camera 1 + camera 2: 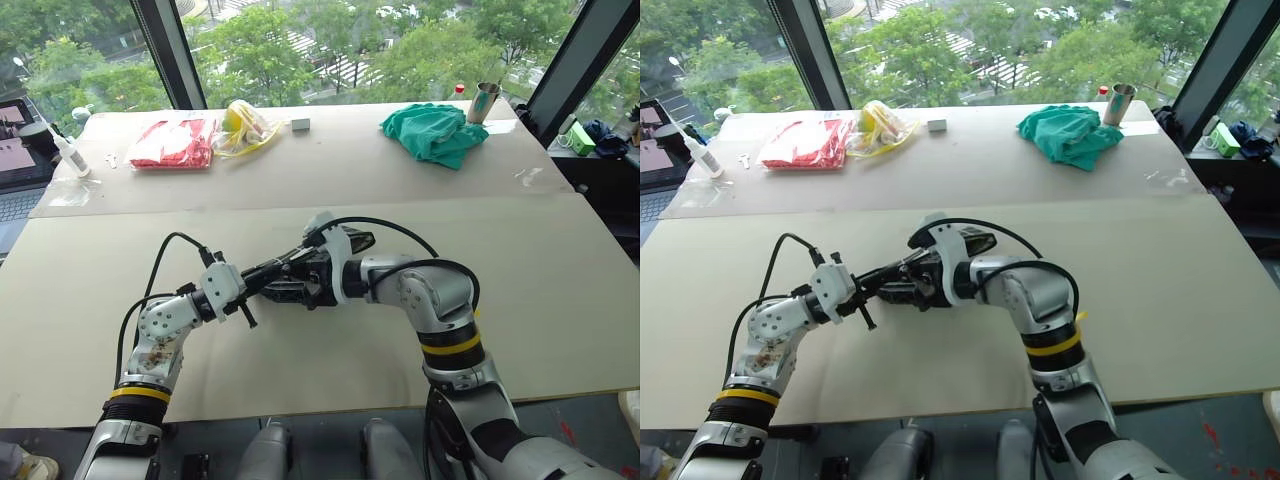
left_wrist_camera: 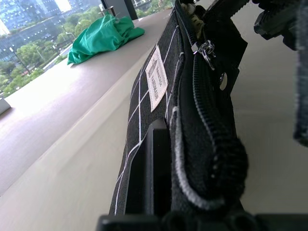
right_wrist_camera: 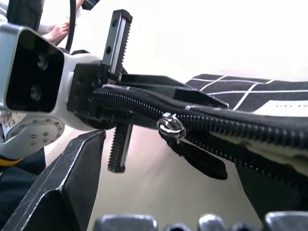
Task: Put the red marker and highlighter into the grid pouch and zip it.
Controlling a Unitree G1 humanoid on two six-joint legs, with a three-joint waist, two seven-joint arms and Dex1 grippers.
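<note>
The grid pouch (image 2: 149,96), black with white lines and a small white label (image 2: 156,79), hangs just above the table between my two hands. My left gripper (image 1: 272,277) is shut on one end of it, and one of its fingers (image 2: 155,163) lies flat against the fabric. The metal zipper slider (image 3: 172,126) sits part way along the teeth, and past it the two rows stand apart. My right gripper (image 3: 168,161) is open, with its fingers on either side of the slider and pull tab. The red marker and the highlighter are hidden from view.
Along the far side of the table lie a red-and-white packet (image 1: 172,142), a yellow bag (image 1: 243,125), a small white box (image 1: 300,124), a green cloth (image 1: 435,133) and a metal cup (image 1: 486,100). A white bottle (image 1: 68,150) stands at the far left.
</note>
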